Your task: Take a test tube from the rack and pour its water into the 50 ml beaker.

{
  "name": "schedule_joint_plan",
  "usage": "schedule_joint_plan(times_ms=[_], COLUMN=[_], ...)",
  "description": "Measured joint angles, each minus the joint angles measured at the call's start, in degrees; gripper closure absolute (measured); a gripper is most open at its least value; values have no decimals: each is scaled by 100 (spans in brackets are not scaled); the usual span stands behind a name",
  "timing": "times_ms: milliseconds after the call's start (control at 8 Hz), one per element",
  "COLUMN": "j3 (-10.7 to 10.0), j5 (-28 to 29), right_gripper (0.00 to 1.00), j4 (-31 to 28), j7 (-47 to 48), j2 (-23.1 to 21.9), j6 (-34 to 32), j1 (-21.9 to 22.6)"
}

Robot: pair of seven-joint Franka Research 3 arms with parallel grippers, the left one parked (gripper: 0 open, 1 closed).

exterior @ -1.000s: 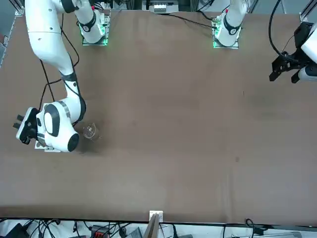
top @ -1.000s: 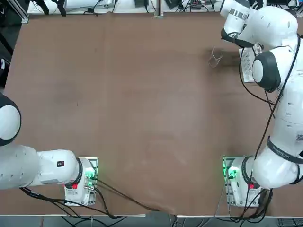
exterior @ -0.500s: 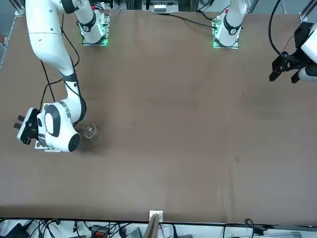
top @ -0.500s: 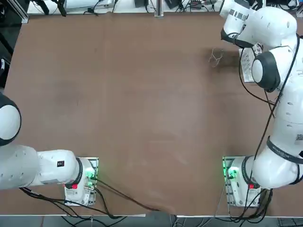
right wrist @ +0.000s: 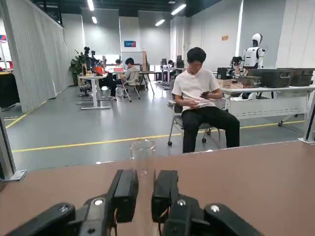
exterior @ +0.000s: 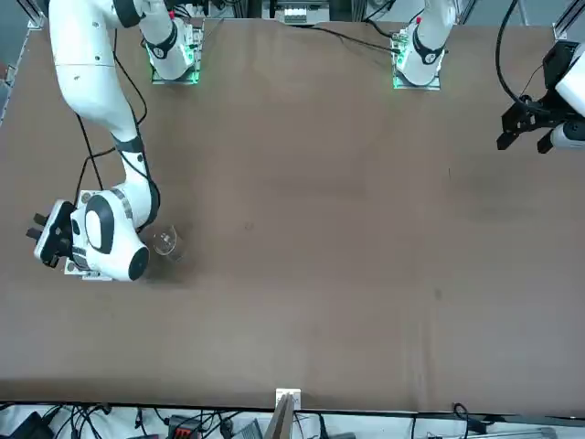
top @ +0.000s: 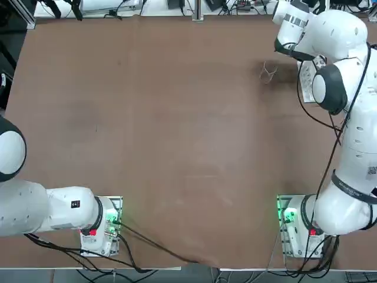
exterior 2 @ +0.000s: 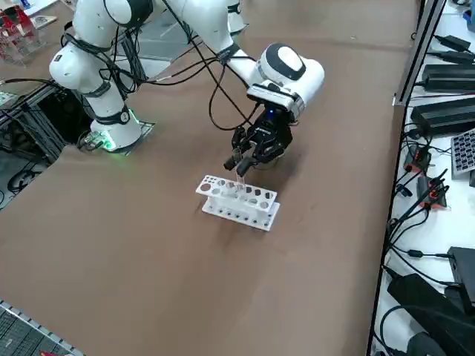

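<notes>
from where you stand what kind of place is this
Probably a robotics lab inside an open-plan office. The right gripper holds a test tube above a white rack on a brown table, and beyond it a seated person and others work at desks.

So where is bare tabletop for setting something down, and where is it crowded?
Bare: the table from the beaker across to the parked arm. Crowded: the far right corner, where the right tool holds the test tube over the rack.

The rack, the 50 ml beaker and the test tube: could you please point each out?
rack (exterior 2: 237,204), right side view, its holed top.
50 ml beaker (exterior: 165,243), front view, its rim.
test tube (right wrist: 142,157), right wrist view, its upper wall.
</notes>
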Motion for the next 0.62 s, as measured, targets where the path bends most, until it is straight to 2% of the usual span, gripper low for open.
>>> schedule_joint_plan(times_ms=[625], j3=[11], j5=[-2], right_gripper=[78], j4=[2], j7=[19], j2=[49], j6=[10], j1=[13])
